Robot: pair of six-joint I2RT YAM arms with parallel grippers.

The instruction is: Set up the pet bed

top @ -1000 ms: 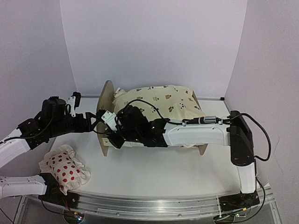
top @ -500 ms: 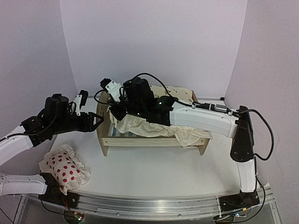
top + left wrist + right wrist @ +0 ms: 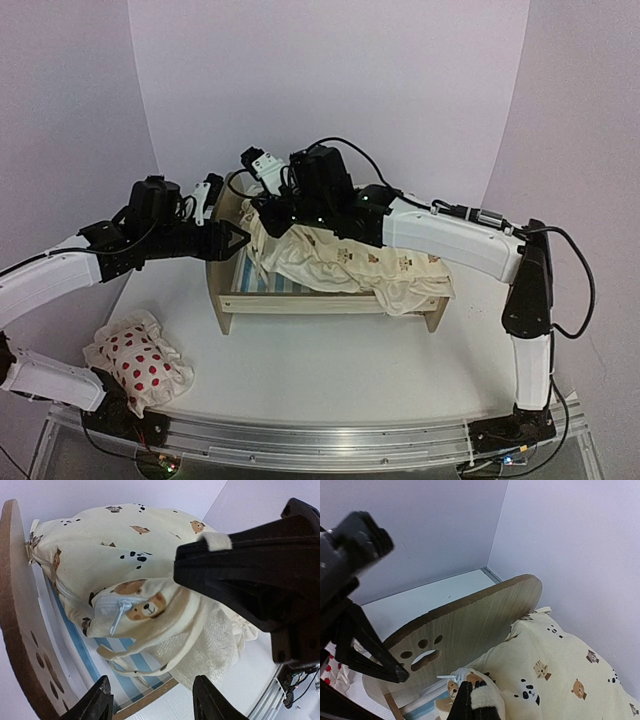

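Observation:
The pet bed stands mid-table, its rounded headboard to the left and part of its blue-and-white striped base bared. My right gripper is shut on the head-end corner of the cream animal-print cushion and holds it raised above the base. The rest of the cushion droops over the footboard end. My left gripper is open and empty at the headboard. In the left wrist view its jaws gape below the hanging cushion and loose ties. The right wrist view shows the pinched cushion corner beside the paw-print headboard.
A small white pillow with red spots lies at the near left of the table. White walls close in behind and on both sides. The right arm reaches across over the bed.
My right gripper has lifted the cushion's head end up off the bed, baring the striped base. My left gripper has moved right, up to the headboard.

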